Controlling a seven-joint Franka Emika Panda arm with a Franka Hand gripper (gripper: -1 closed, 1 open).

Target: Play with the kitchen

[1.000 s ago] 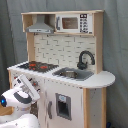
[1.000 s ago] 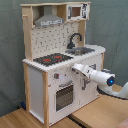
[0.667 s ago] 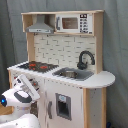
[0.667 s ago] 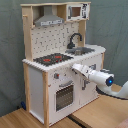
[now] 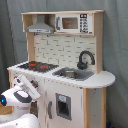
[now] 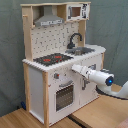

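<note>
White-and-pale-wood toy kitchen [image 5: 65, 75] fills the first exterior view; the glossy rounded arm's gripper [image 5: 31, 86] sits against its knob panel. In the second exterior view the gripper [image 6: 76, 68] meets the panel below the black stovetop [image 6: 52, 59]; claw state unclear

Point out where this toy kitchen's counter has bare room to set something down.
The rounded counter end beyond the sink and faucet is bare. The stovetop is flat and unoccupied. In front of the knob panel it is crowded: the arm sits there.
</note>
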